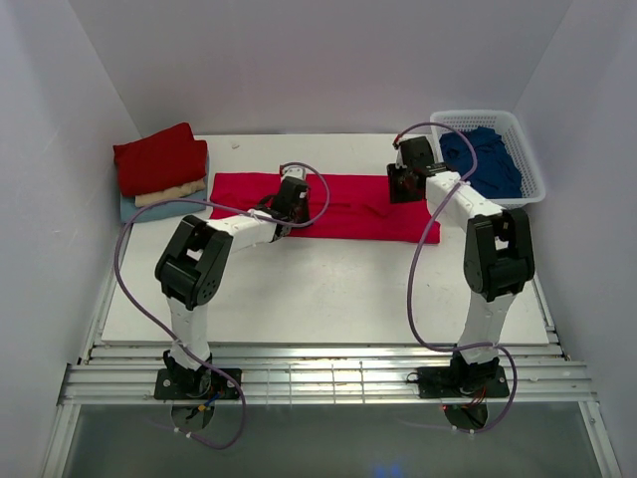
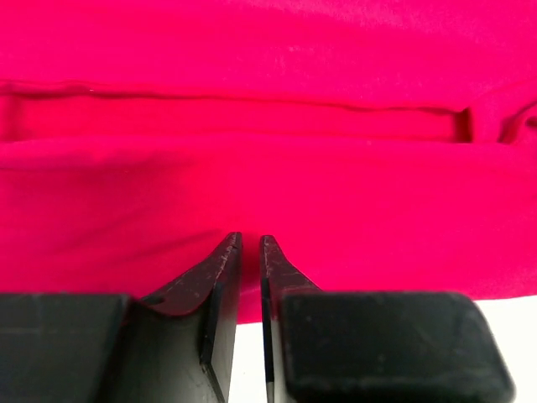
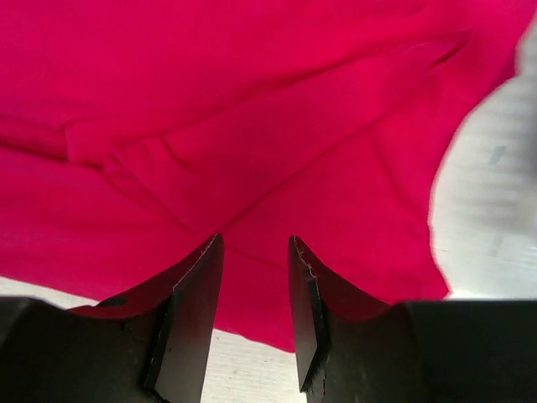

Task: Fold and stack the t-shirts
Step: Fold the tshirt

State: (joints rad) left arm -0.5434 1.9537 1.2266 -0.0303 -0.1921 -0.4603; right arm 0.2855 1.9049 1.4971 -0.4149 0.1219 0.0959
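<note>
white table (image 1: 328, 289) bears a crimson t-shirt (image 1: 348, 209) (one long strip).

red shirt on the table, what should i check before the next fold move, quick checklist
1. red shirt spread as a long strip, not bunched: ok, slight creases near its right end.
2. left gripper at the shirt's near edge: ok.
3. left gripper pinching cloth: cannot tell, jaws nearly together.
4. right gripper pinching cloth: not ok, jaws stand apart above the shirt.
5. folded stack at far left ready for another shirt: ok, it looks neat.
6. basket apart from the right gripper: ok in the top view.
</note>
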